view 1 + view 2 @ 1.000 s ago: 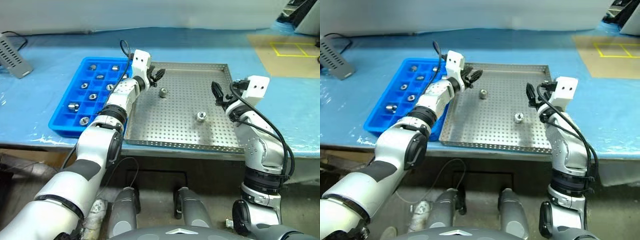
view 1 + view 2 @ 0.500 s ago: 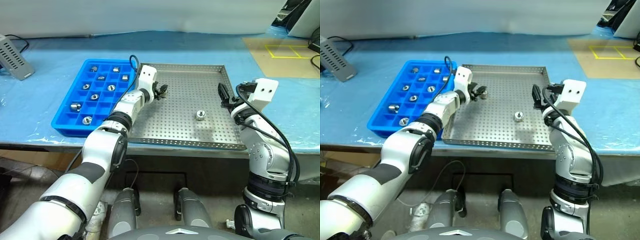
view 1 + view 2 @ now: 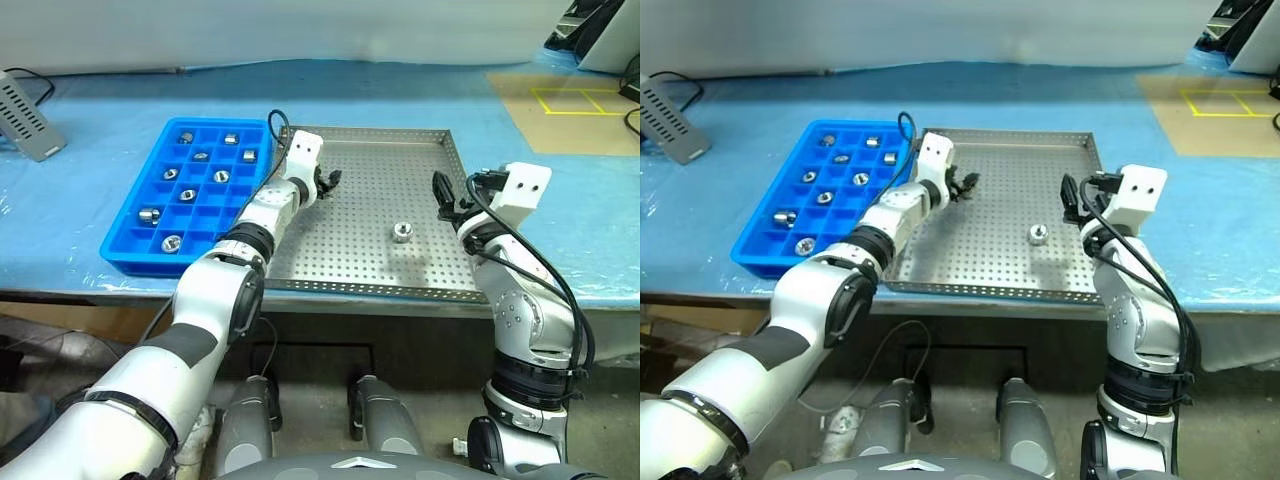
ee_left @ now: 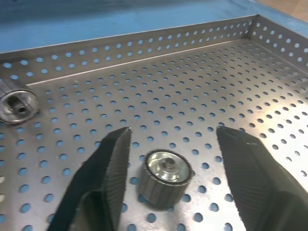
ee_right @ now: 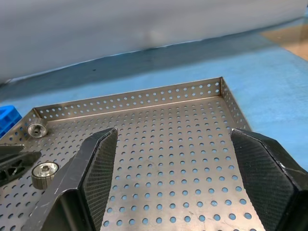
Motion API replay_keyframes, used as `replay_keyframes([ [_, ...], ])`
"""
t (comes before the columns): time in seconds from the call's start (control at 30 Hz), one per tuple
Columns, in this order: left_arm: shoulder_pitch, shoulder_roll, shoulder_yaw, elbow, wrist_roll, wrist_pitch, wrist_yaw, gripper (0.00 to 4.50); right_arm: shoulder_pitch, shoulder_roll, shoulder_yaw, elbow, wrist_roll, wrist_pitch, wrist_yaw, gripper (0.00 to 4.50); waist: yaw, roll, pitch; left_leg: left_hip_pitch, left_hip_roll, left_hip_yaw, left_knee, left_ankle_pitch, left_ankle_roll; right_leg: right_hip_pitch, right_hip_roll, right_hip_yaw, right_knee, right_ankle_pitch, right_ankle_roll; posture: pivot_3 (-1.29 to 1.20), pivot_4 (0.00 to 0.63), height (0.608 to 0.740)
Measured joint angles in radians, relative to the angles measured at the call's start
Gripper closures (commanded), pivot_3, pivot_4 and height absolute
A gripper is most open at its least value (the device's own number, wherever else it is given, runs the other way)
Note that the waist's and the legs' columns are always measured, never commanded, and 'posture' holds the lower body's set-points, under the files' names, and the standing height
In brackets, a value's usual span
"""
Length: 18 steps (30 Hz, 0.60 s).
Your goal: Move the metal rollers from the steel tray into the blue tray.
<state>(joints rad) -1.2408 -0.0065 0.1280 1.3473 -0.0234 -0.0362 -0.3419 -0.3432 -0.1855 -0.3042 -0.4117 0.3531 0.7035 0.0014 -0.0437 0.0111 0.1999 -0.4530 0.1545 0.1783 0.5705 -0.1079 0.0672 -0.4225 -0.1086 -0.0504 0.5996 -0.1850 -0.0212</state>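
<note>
The steel tray point(image 3: 370, 285) lies in the middle of the blue table. My left gripper point(image 3: 328, 182) hovers low over the tray's far left part, open. One metal roller point(image 4: 166, 175) stands on end between its fingers, with a gap on each side. A second roller point(image 4: 17, 103) lies near the tray's far wall. A third roller point(image 3: 402, 232) sits mid-tray, left of my right gripper point(image 3: 440, 190), which is open and empty above the tray's right side. Left of the steel tray is the blue tray point(image 3: 128, 248), with several rollers point(image 3: 172, 241) in its compartments.
A grey ribbed box point(image 3: 22, 105) with a cable sits at the table's back left. A brown board with yellow tape lines point(image 3: 570, 100) lies at the back right. The table's front edge runs just below both trays.
My left gripper has dropped down and to the right to low over the tray floor and now straddles the roller. The right arm has held still. The camera has shifted slightly.
</note>
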Motion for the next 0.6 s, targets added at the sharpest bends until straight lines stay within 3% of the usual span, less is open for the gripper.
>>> replay_keyframes([
  [0.07,-0.005,-0.006,0.005,0.007,0.004,0.001,0.023,0.12,0.007,0.003,0.0,-0.005,0.0,0.0,-0.008,0.58,-0.003,0.0,0.0,0.0,0.0,0.0,0.001,0.0,0.0,0.0,0.0,0.0,0.0,0.0,0.0,-0.59,0.15,0.74],
  [0.6,-0.034,-0.063,0.005,0.026,0.086,0.058,0.255,0.12,0.065,0.016,-0.003,-0.102,0.004,0.009,-0.064,0.58,-0.074,0.0,0.0,-0.006,-0.001,0.0,0.0,-0.003,0.005,0.001,-0.001,-0.001,-0.012,0.002,0.004,-0.68,0.15,0.74],
])
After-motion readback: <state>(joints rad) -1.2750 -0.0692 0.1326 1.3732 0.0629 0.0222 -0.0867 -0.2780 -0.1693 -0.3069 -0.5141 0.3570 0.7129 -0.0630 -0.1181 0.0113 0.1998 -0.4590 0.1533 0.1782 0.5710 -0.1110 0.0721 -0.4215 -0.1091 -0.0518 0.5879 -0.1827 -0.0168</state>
